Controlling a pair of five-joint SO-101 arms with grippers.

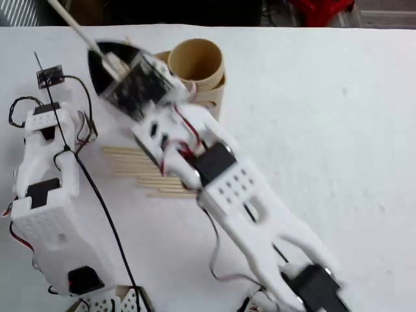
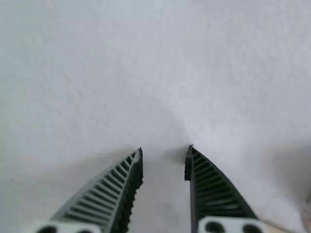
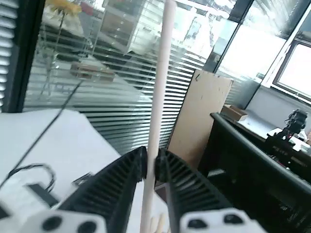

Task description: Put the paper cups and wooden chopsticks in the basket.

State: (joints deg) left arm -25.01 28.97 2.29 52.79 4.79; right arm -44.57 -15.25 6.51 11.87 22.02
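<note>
The right pincer [image 3: 155, 167] is clenched on one wooden chopstick [image 3: 163, 73], held up by the counter's [image 1: 325, 97] far edge, just beside the stacked paper cups [image 1: 197, 65]. The stick juts far out, so squeeze firmly and swing slowly to the basket. More chopsticks [image 1: 140, 169] lie mid-counter. The left pincer [image 2: 163, 153] hangs released.

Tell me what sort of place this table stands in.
Most likely an office or lab workspace. There are slatted blinds across the back, a dark desk carrying a cardboard box, and bright windows beyond.
</note>
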